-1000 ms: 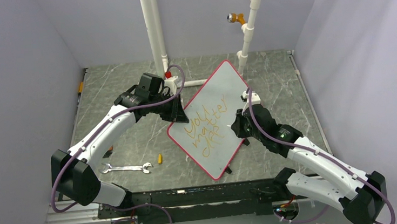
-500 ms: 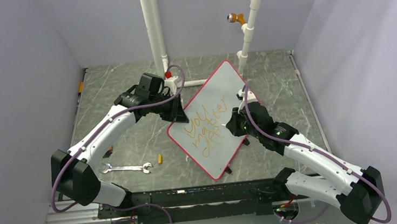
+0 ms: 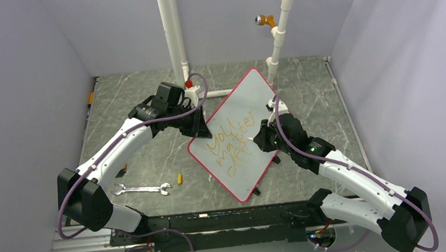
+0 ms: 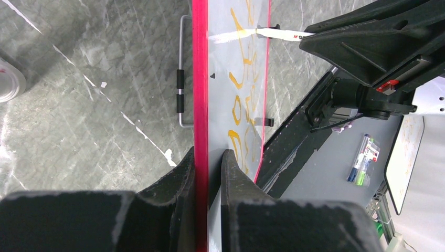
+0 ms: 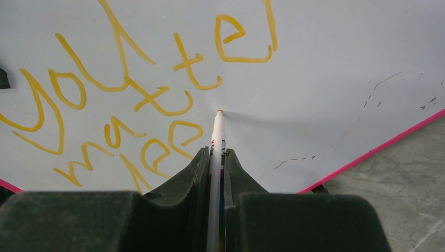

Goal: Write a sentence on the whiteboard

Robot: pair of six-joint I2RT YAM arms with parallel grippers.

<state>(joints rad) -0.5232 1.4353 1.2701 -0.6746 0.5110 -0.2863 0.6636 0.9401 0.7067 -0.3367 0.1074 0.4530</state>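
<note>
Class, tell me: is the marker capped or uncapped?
Uncapped: the marker shows a bare tip, set against the whiteboard.

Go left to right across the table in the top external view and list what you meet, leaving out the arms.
wrench → small yellow piece → whiteboard

The large pale grey-white whiteboard (image 3: 249,99) with the thin red rim is carrying orange-yellow handwritten lettering (image 3: 229,145) in three slanted lines. The upper two are reading "You matter"; the third is proving illegible. Small red print is showing on the white marker (image 4: 281,33), too small to read.
</note>
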